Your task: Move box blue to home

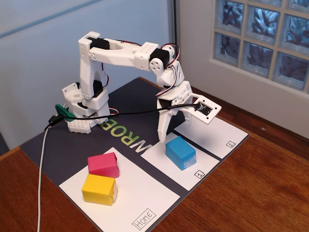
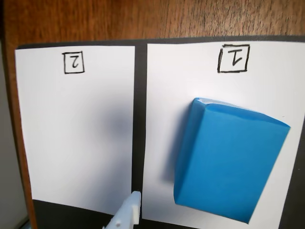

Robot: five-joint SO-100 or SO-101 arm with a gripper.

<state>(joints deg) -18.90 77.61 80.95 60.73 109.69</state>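
The box blue lies on the small white sheet marked "1", to the right of home in the fixed view. Home is the largest white sheet, with its "Home" label at the near corner. My gripper hangs open just behind and above the box, with nothing between its fingers. In the wrist view the box blue fills the lower right. One white fingertip shows at the bottom edge, left of the box and apart from it. The other finger is out of view there.
A pink block and a yellow block sit touching on the left part of home. The sheet marked "2" lies bare to the right. All sheets rest on a black mat. A white cable runs down the left.
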